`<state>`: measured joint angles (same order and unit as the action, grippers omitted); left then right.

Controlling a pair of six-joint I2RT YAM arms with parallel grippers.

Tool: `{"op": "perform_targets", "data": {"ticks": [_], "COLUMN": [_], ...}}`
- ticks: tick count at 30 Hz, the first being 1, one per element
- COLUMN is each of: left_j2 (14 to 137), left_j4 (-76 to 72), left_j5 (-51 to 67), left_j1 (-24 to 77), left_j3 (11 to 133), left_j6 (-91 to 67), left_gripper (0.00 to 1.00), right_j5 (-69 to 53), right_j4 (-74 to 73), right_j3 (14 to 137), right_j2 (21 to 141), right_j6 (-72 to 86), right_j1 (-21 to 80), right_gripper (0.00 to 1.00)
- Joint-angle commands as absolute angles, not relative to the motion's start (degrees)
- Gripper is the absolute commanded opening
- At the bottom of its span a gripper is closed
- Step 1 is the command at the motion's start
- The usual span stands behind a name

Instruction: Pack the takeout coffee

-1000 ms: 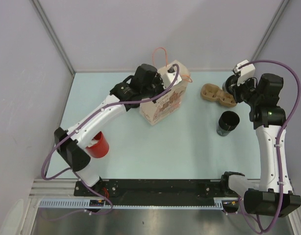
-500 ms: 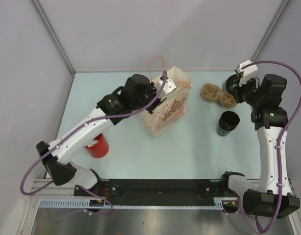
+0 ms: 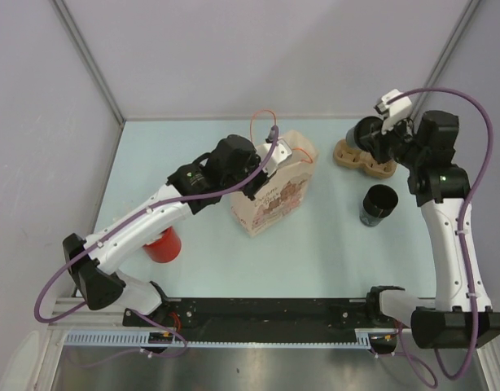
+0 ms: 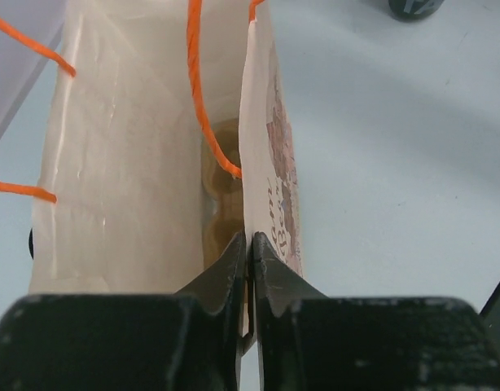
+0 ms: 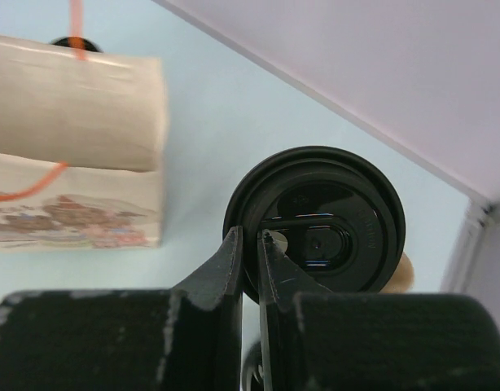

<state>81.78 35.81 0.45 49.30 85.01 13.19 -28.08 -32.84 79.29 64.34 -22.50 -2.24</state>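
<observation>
At far left, the red cup [image 3: 162,244] stands on the tabletop [image 3: 315,252], close under the left arm and not in any grip. Next, the left pincer [image 4: 248,259] is clamped on the rim of the paper bag [image 3: 274,195], with one wall pinched between its fingers. Over the last second it has drawn that wall toward the near side, and the bag has shifted with it, so the mouth now stands parted. That suggests the bag is being held ready for loading. The orange handle cord [image 4: 197,98] hangs across the opening and could snag anything lowered in. A tan shape lies deep inside, but it cannot be identified. Further right, the right pincer [image 5: 250,244] is closed on the edge of a black cup's lid [image 5: 331,236]. It has carried the cup leftward, and the cup now hangs over the far end of the cup carrier [image 3: 372,163]. The carrier lies near the bag, apparently empty. Another black cup [image 3: 379,204] stands capped beside it on the near side, not yet packed.
</observation>
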Motion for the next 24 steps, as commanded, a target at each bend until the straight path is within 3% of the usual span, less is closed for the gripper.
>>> {"op": "perform_targets", "data": {"ticks": [1,2,9,13,15,17,18,24], "left_j2": [79.3,79.3,78.9,78.6,78.6,78.7,78.7,77.9], "left_j4": [34.9,35.2,37.0,37.8,38.1,38.0,38.0,36.7], "left_j5": [1.8,2.5,9.0,10.8,10.2,8.5,7.9,5.3], "left_j1": [49.9,49.9,50.0,50.0,49.9,49.9,49.7,45.9], "left_j3": [85.1,85.3,88.5,91.0,93.1,94.7,96.3,100.6], "left_j6": [10.3,10.1,10.7,11.8,12.1,13.1,13.5,15.8], "left_gripper": [0.15,0.17,0.57,0.70,0.82,0.86,0.95,0.99], "right_j5": [-24.3,-24.1,-25.8,-29.3,-30.0,-31.2,-31.5,-32.7], "right_j4": [-36.8,-37.6,-40.8,-43.5,-44.0,-45.9,-46.8,-54.1], "right_j3": [87.4,88.9,101.7,107.8,110.9,113.3,115.7,123.2], "right_j2": [67.4,68.2,75.2,80.4,82.0,84.7,85.7,92.0], "right_j6": [-22.7,-22.2,-16.5,-14.2,-13.4,-13.0,-13.0,-13.6], "right_j1": [7.2,8.3,11.2,12.6,13.5,15.5,16.2,21.4], "right_gripper": [0.00,0.00,0.00,0.00,0.00,0.00,0.00,0.00]}}
